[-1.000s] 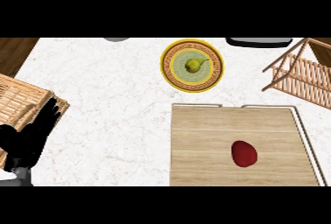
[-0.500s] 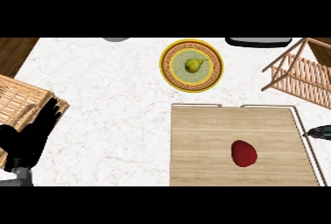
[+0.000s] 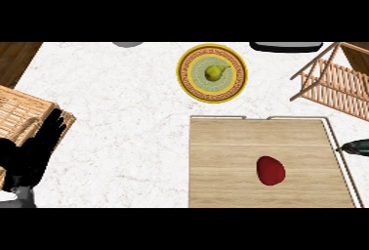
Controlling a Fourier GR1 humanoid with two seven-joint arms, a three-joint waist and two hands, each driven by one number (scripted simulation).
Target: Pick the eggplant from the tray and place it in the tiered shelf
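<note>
- Head view: the right hand (image 3: 358,147) has pushed further in from the right edge than half a second ago and now shows just past the tray (image 3: 216,195) rim. Too little of it is visible to tell how its fingers are set.
- The eggplant (image 3: 270,170) has not moved; it lies on the tray, left of and slightly below those fingers, well apart from them.
- The tiered shelf (image 3: 335,80) stands beyond the hand, up the table (image 3: 115,107).
- The left hand (image 3: 36,151) rests at the left edge as before, fingers relaxed and spread.
- Judgement: the reach has only begun, with the grasp to come.
</note>
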